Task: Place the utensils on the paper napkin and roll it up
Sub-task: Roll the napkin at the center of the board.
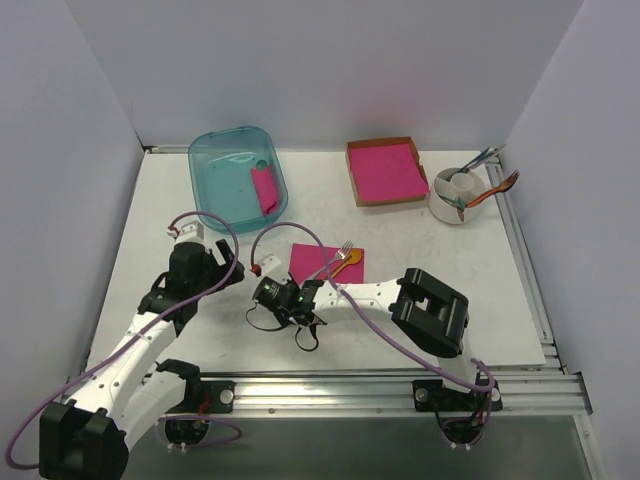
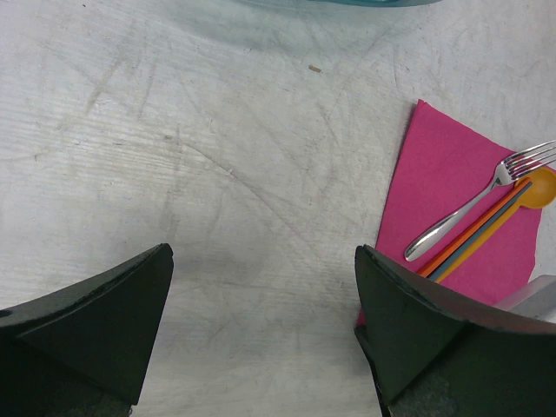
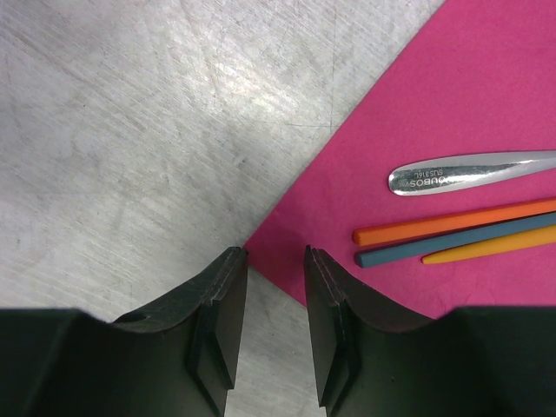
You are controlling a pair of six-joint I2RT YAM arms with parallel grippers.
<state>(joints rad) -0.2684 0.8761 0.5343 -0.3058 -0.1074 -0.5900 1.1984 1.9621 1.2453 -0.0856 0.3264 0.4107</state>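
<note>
Overall, the counter [image 1: 450, 290] is a white, scratched sheet enclosed by plain white walls [image 1: 330, 60] on three sides, with a metal rail [image 1: 340, 385] along its near edge. With the paper napkin [image 1: 327, 262] as reference, a teal tub [image 1: 205, 190] stands beyond it to the left. A cardboard box [image 1: 352, 175] of pink sheets stands beyond it to the right, and a white bowl [image 1: 445, 212] of cutlery stands further right.

The left claw [image 2: 263, 261] is released, its jaws spread wide over bare counter left of the napkin. The right claw [image 3: 275, 254] sits at the napkin's near-left corner with its jaws a narrow gap apart and nothing clamped between them. Whether its pads touch the paper cannot be determined.

In the right wrist view the fork [image 3: 469, 172] shows its handle only; the frame edge cuts off the tines. Beside it lie three thin strips, orange, teal and amber. Which of them belong to the spoon [image 2: 540, 185] is unclear.

The napkin lies flat. Fork and spoon lie on it side by side, long axes diagonal. The handles point toward the napkin's near-left corner, and the tines and bowl point far-right. The tines reach the napkin's far edge.
</note>
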